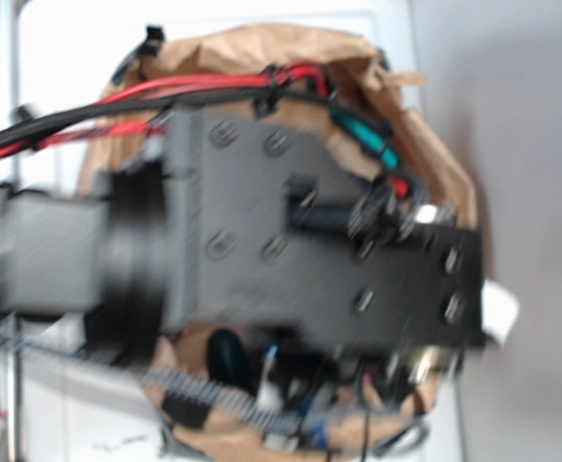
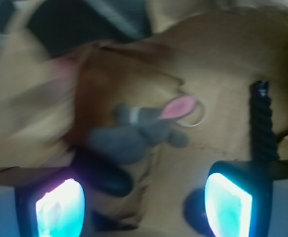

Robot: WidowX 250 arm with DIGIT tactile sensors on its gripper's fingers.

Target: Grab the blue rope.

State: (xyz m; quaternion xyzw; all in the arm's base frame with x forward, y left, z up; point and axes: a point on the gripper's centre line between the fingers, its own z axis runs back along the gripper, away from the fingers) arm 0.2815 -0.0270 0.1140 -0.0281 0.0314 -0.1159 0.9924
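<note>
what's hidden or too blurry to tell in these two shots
- Exterior view: the black robot arm covers most of the brown paper bag; its contents are hidden.
- Wrist view: the dark navy twisted rope disappears behind the right finger; its length is unknown.
- Wrist view: motion blur smears the grey plush bunny.

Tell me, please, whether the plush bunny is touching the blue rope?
Apart. The wrist view shows the plush bunny lying mid-frame and the blue rope at the right, with bare brown paper plainly between them.
</note>
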